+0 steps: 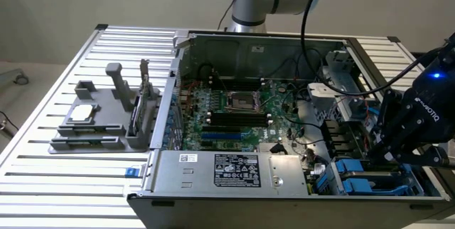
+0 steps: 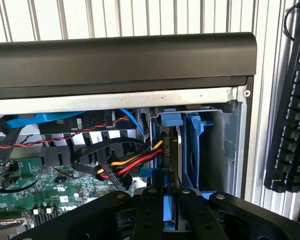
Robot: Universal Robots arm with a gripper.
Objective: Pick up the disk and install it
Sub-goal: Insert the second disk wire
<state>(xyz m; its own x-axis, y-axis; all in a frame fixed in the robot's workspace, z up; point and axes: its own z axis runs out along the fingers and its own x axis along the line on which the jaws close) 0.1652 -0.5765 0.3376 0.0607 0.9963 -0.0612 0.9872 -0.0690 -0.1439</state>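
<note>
1. Exterior view: open computer case [image 1: 235, 181] on slatted table [image 1: 57, 186]; gripper [image 1: 395, 157] lowered over its blue drive bay [image 1: 370, 178].
2. Wrist view: fingers [image 2: 150, 210] clamped on the disk [image 2: 171, 150], upright in the bay; keeping it vertical should seat it cleanly.

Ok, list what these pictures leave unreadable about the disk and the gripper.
- Exterior view: the gripper's fingertips are hidden behind its own black body, low in the drive bay.
- Wrist view: the disk shows edge-on; its label and faces are hidden.
- Wrist view: how deep the disk sits is hidden by the fingers.
</note>
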